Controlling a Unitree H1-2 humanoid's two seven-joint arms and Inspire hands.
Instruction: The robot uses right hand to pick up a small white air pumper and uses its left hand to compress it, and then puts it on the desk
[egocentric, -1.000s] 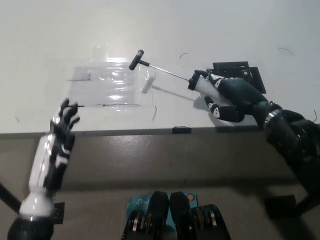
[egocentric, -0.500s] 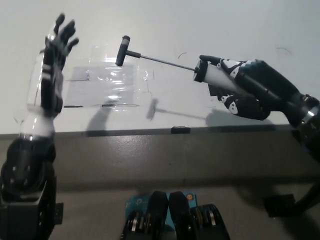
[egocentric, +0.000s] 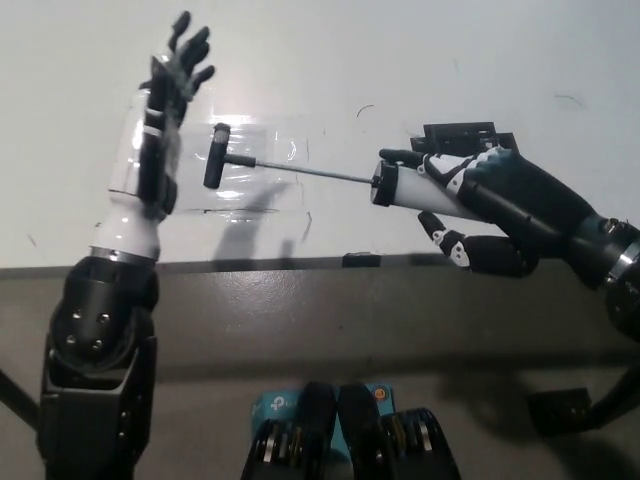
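Observation:
My black right hand (egocentric: 490, 205) is shut on the white barrel of the small air pump (egocentric: 425, 188), holding it level above the desk. Its thin metal rod is pulled out to the left and ends in a black T-handle (egocentric: 216, 155). My white left hand (egocentric: 165, 110) is raised upright just left of the handle, open, fingers spread and pointing away from me. A small gap shows between the hand and the handle.
A clear plastic sheet (egocentric: 270, 150) lies on the white desk (egocentric: 400, 60) under the pump. A black block (egocentric: 460, 133) sits behind my right hand. The desk's front edge (egocentric: 300, 262) crosses the picture, with a small black tab on it.
My left hand has risen from just over the desk's front edge and moved right toward the T-handle. My right hand has lifted the pump and turned it level, the handle dropping lower left.

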